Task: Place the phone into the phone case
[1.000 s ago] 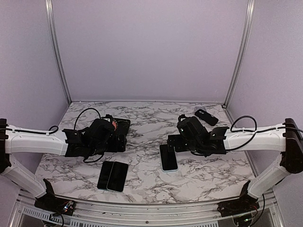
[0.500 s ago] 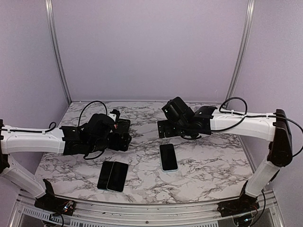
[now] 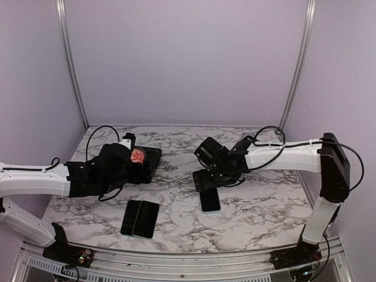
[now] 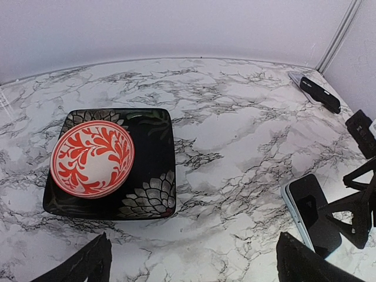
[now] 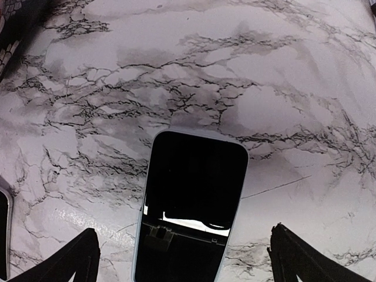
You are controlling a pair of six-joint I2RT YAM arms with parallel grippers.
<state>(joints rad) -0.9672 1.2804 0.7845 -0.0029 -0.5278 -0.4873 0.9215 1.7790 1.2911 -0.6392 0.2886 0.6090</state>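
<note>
marble-patterned table (image 3: 247, 217) inside pale lilac walls, with metal posts in the back corners. on the left, my left arm (image 3: 35, 179) lies low and nearly level across the table. its wrist ends at a black square plate (image 4: 150, 176) carrying a red-and-white patterned bowl (image 4: 92, 157). the left gripper (image 4: 194, 267) hangs just short of the plate's near edge, fingers (image 4: 88, 264) spread wide, gripping nothing and touching nothing. near the front edge two dark slabs (image 3: 140, 218) lie flat, touching side by side; i cannot tell whether either is the phone case. right of them the phone (image 5: 191, 200), white-rimmed and screen up, lies flat on the marble. my right arm (image 3: 288, 155) rises from its base, folds at the elbow and reaches left, wrist tipped down over the phone's far end. the right gripper (image 5: 188, 258) is fully spread, fingers (image 5: 70, 261) one to each side of the phone, holding nothing. a small black object (image 4: 314, 94) lies by the far right corner.
</note>
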